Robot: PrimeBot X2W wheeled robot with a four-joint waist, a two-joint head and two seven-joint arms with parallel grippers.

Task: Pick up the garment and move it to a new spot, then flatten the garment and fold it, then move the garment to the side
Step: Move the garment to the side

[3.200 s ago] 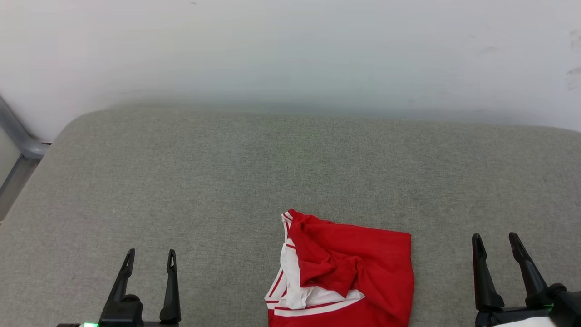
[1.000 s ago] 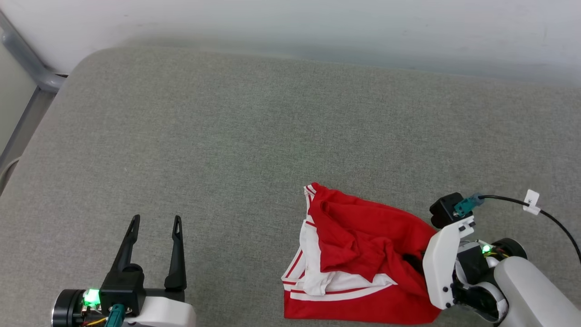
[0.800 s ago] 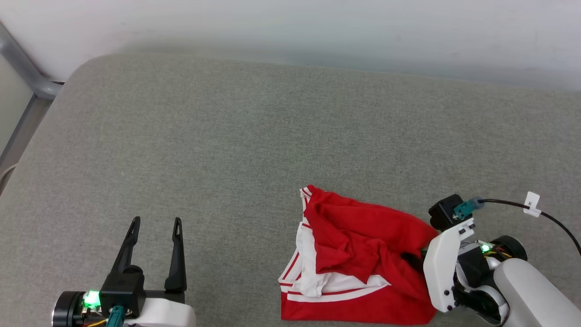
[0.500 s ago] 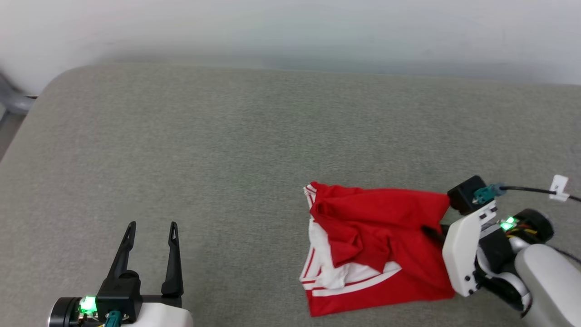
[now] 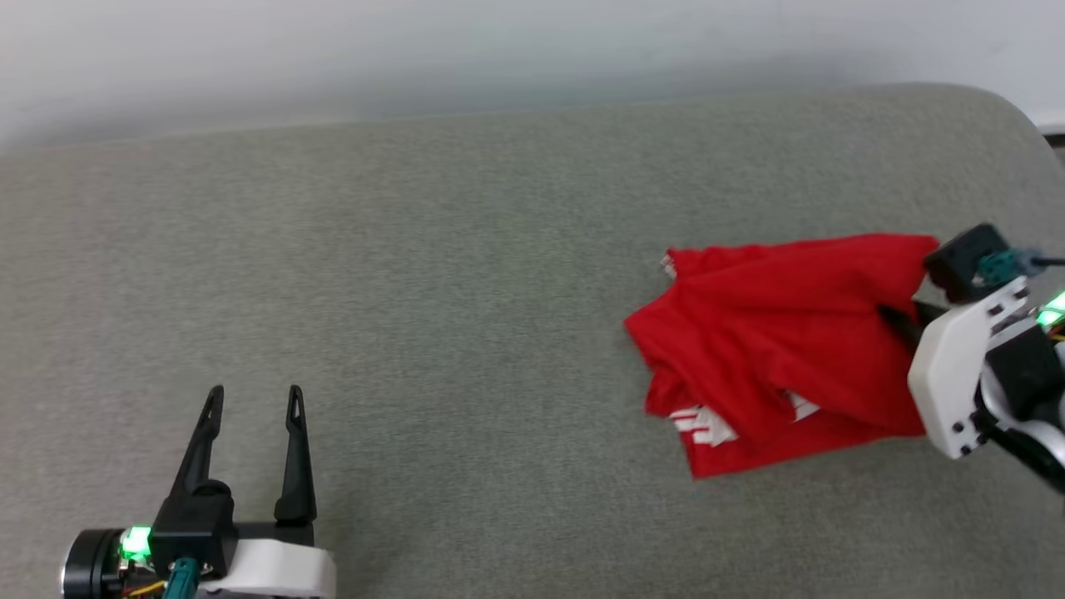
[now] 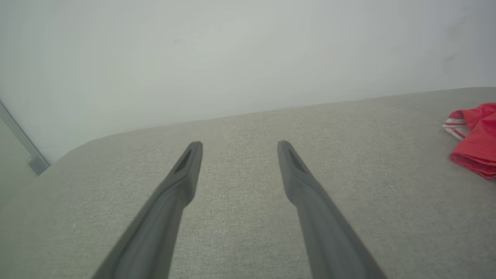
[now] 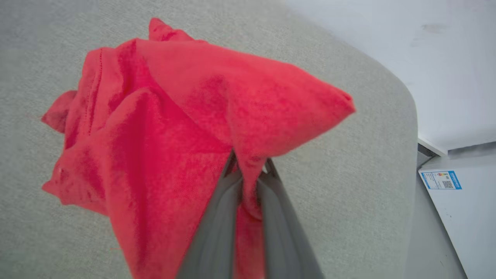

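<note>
The right gripper [image 7: 250, 170] is clenched on a fold of the red garment [image 5: 782, 349]. The cloth spreads crumpled leftward from its fingers, at the right of the head view, over the grey fabric table top. The left gripper [image 5: 255, 391] stands spread and empty at lower left. A pale wall [image 5: 416, 50] runs along the top.

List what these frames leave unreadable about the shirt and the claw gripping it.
Chest print on the garment: head view, crumpled folds hide it.
Fingertips of the right claw: right wrist view, buried in red cloth.
Most of the garment: left wrist view, cut off by the right edge.
Blue-and-white label: right wrist view, too small to read.
</note>
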